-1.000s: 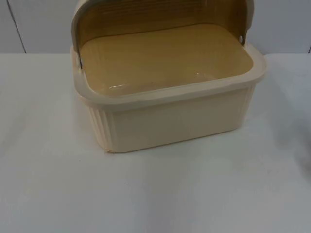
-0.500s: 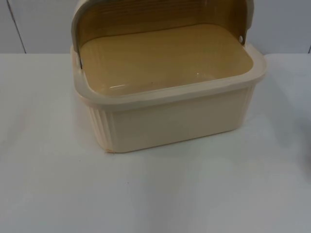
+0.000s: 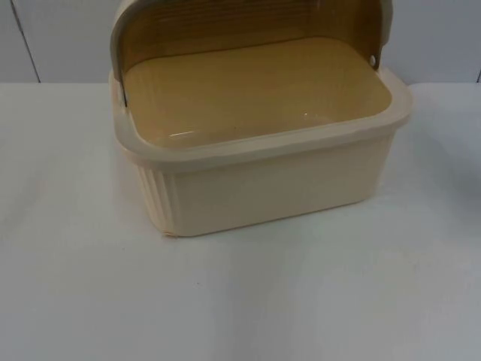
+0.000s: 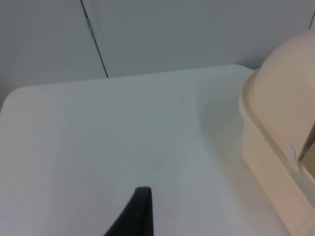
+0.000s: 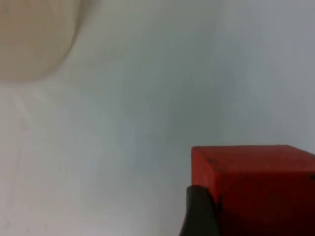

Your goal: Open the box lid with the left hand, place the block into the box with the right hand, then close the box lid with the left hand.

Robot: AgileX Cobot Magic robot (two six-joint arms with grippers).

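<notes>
Box (image 3: 263,150) lid (image 3: 248,30) is up already. Right claw (image 5: 206,216) is at the red block (image 5: 253,182), grip unclear; box sits around 10 o'clock. Left claw (image 4: 135,216) waits, can't tell.

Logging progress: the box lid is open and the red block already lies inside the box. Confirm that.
Wrong on the block. The top view shows the box with its lid open and nothing inside; in the right wrist view the red block sits by the right tool's fingertip.
</notes>
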